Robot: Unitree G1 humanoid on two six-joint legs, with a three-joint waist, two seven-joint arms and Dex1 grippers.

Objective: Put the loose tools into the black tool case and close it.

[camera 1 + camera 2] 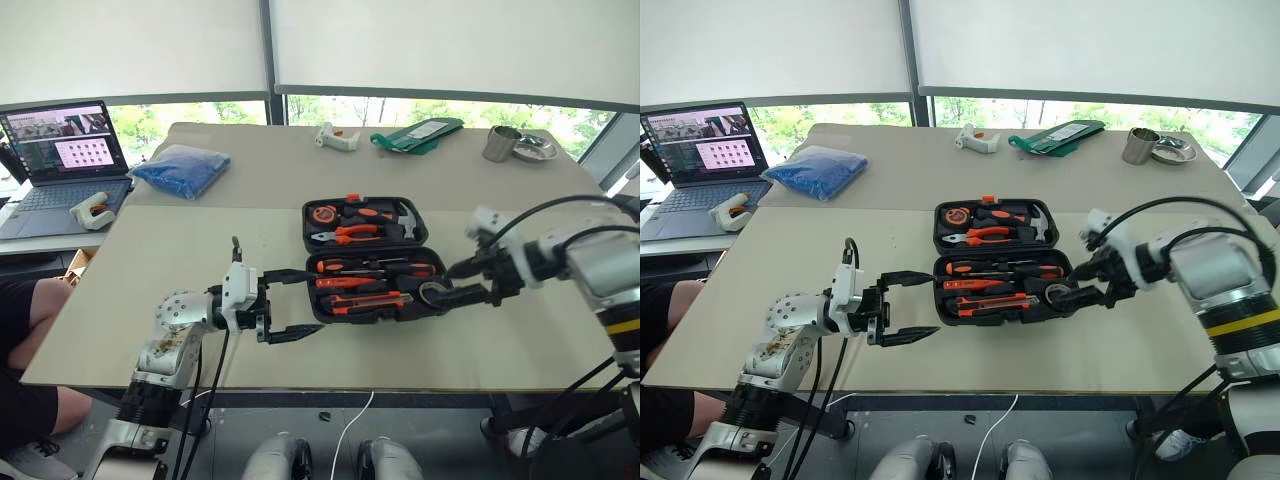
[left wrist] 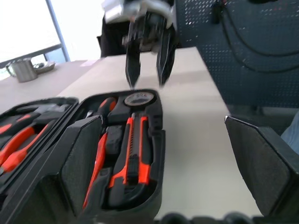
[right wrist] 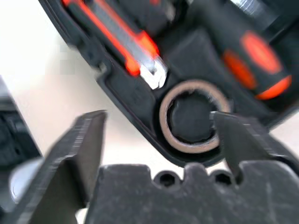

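Your two grippers sit nearest, the left gripper (image 1: 283, 305) spread wide and empty just off the case's left end, the right gripper (image 1: 1077, 285) spread too over its right end, holding nothing. Between them the black tool case (image 1: 366, 260) lies open on the table (image 1: 180, 260) with screwdrivers (image 1: 375, 268), utility knife (image 2: 135, 156) and tape roll (image 3: 190, 117) seated in the near half, so I judge loading done and only closing left. Look to the right wrist view for the roll snug in its recess, and the left wrist view for the knife lying flat.

The laptop (image 1: 62, 160) is cut off by the frame's edge (its screen contents too small to read).
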